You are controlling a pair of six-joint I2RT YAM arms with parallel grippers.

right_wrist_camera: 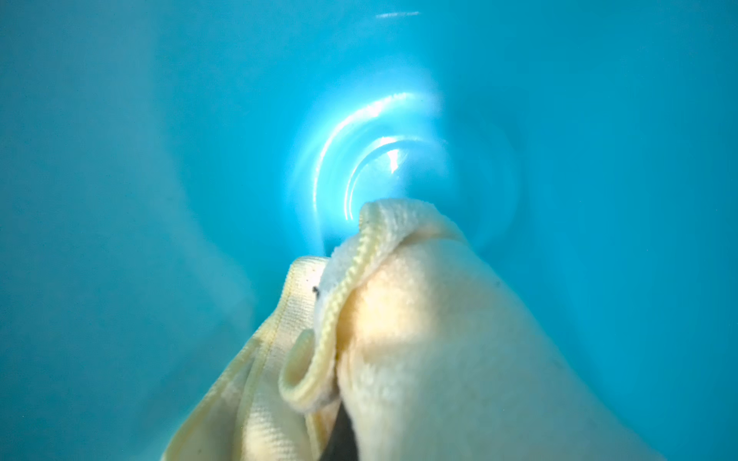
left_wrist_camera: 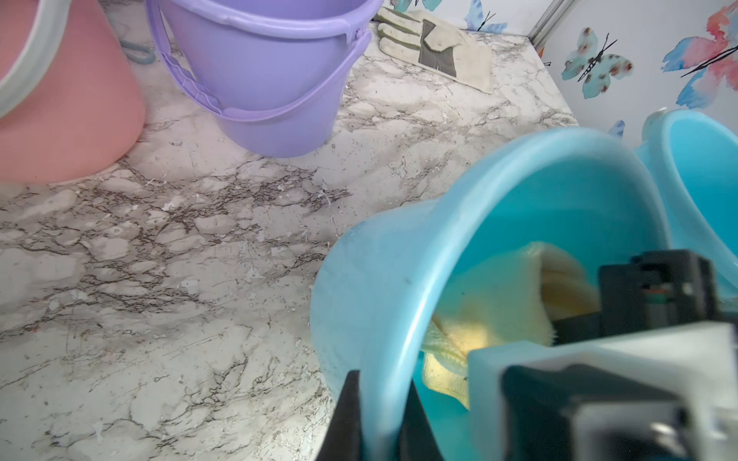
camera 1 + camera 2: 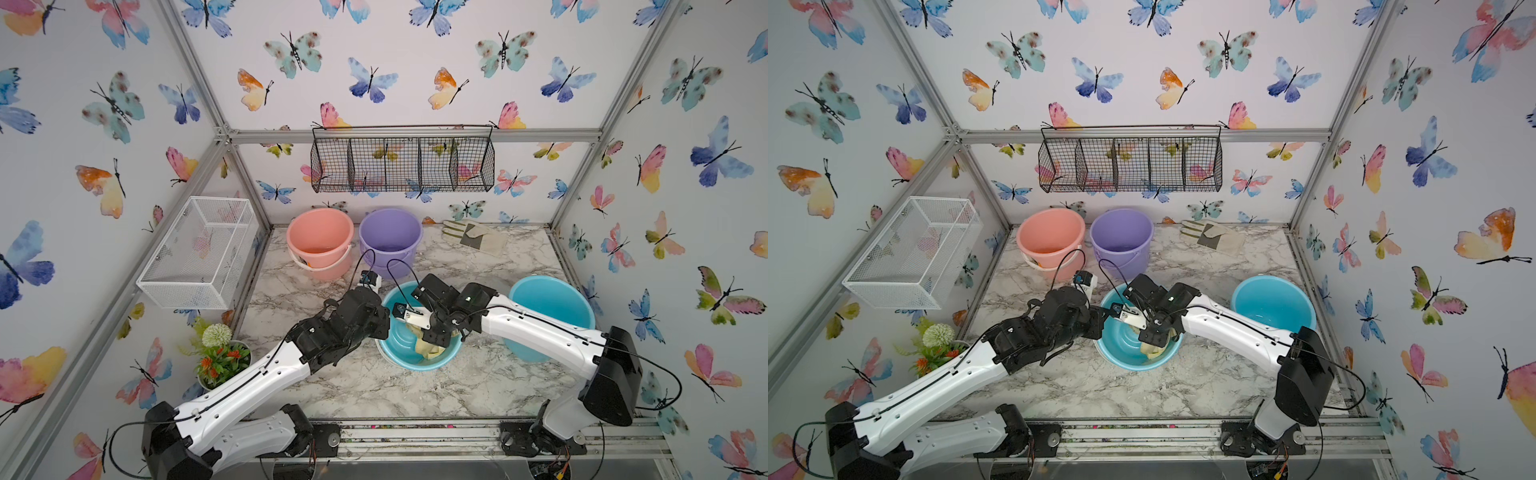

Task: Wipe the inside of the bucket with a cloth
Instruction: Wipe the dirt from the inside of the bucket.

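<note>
So, closest in, the left hand [image 2: 381, 395] is pinched shut on the rim of the small teal bucket [image 2: 371, 279] — one finger outside the wall, one inside. My guess is that's to stop it skidding or spinning on the marble tabletop [image 2: 199, 259] during the scrub. The right hand [image 3: 436, 337] reaches down inside, clamped on the pale yellow cloth [image 1: 431, 339], which hangs bunched with the shiny bottom showing beyond it. I can't tell if it's actually pressing the wall. Wiping looks underway, not done. Further out sits a similar-sized blue bucket [image 3: 552, 303], well clear. At the back are a pink bucket [image 3: 320, 237], a purple bucket [image 3: 390, 237] and a work glove [image 3: 473, 237] — all out of the way.
</note>
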